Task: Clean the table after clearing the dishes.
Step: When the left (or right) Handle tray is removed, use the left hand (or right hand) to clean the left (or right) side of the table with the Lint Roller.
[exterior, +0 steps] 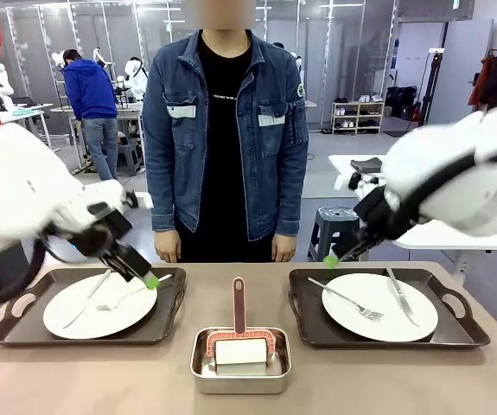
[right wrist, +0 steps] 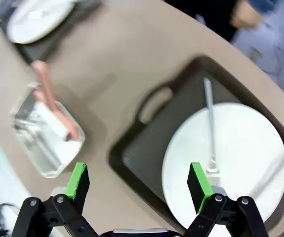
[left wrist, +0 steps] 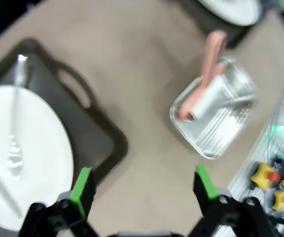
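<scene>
**Two claws poised over dishes on uncleared desk**

The left claw [exterior: 151, 280] hangs with fingers apart over the inner end of the left tray [exterior: 6, 335]. The right claw [exterior: 331, 258], also spread wide, hangs over the inner end of the right tray [exterior: 455, 339]. Each tray lies with its long axis across the desk [exterior: 101, 376] and has a handle at each short end. The left plate [exterior: 75, 318] and right plate [exterior: 378, 327], with cutlery [exterior: 350, 299], sit on the trays, not yet cleared. In the wrist views the left inner handle [left wrist: 87, 81] and right inner handle [right wrist: 142, 98] lie just ahead of the claws. In each, one finger is above the tray and the other above bare desk, so each arm is the nearer to its own tray. Blur makes height hard to judge, but neither claw appears to touch anything. Between the trays a pan [exterior: 198, 373] holds a roller [exterior: 240, 351], its handle pointing toward the person [exterior: 226, 130] at the far edge.
</scene>
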